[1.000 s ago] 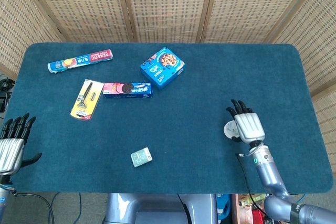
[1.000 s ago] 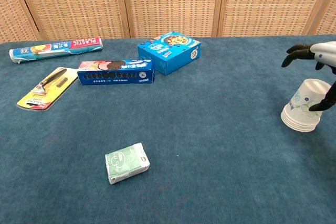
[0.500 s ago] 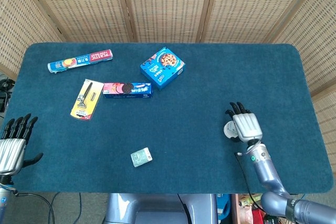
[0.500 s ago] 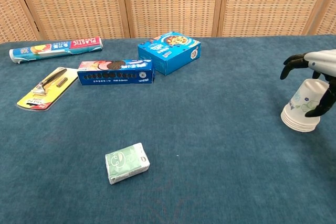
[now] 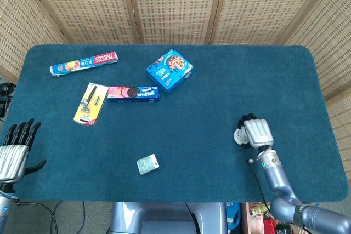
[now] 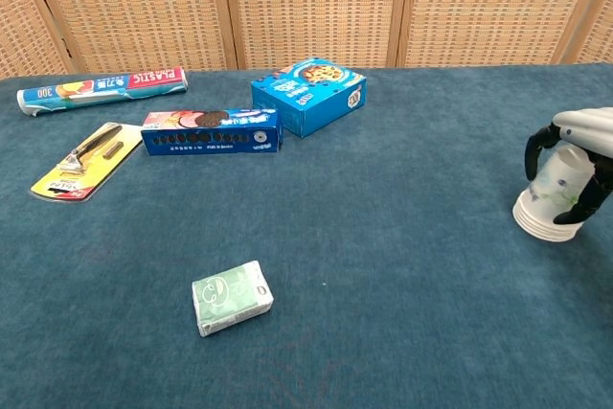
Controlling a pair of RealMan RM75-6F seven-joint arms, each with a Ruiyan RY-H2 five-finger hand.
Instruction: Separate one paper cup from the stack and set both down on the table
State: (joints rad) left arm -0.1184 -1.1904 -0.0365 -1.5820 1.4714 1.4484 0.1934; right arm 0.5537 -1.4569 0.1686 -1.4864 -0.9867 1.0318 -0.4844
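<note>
A stack of white paper cups stands upside down near the table's right edge, rims down. In the head view only its left side shows from under my right hand. The right hand sits on top of the stack, with its fingers curled down one side and the thumb hooked against the other, gripping it. My left hand hangs over the table's front-left corner with its fingers apart and nothing in it. The chest view does not show it.
At the back left lie a plastic wrap box, a razor pack, a long blue biscuit box and a blue cookie box. A small green packet lies near the front edge.
My right hand came down onto the cup stack and its fingers, spread a second ago, curled around it. The left hand stayed put.
</note>
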